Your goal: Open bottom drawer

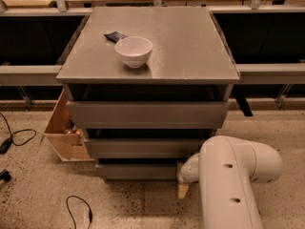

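Note:
The grey cabinet [152, 42] stands in the middle with three drawer fronts. The bottom drawer [136, 171] is the lowest, narrow, plain grey front just above the floor; it looks closed or nearly so. My gripper [184, 189] is low at the right end of that front, close to the floor, with its tan tip pointing down. My big white arm [231, 185] covers the cabinet's lower right corner and hides most of the gripper.
A white bowl [134, 50] and a small dark object [116, 36] sit on the cabinet top. A light wooden box [64, 130] leans at the cabinet's left side. Black cables [78, 206] lie on the speckled floor at the left. Dark shelving runs behind.

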Action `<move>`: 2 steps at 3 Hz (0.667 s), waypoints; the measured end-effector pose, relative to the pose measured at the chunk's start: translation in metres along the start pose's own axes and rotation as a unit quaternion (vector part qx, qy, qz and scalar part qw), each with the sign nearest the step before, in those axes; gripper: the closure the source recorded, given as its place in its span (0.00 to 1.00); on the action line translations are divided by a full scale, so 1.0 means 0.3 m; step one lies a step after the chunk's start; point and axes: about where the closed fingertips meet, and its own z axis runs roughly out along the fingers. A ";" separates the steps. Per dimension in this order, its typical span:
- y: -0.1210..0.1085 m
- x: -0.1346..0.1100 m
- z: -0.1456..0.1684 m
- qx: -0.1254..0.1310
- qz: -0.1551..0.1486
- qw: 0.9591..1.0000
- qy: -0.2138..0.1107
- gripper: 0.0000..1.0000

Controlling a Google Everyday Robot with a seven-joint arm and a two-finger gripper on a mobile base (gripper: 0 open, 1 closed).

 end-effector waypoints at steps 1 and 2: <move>-0.074 -0.008 0.039 0.011 -0.011 1.000 0.009 0.00; -0.083 -0.029 0.120 -0.003 -0.008 1.000 0.009 0.19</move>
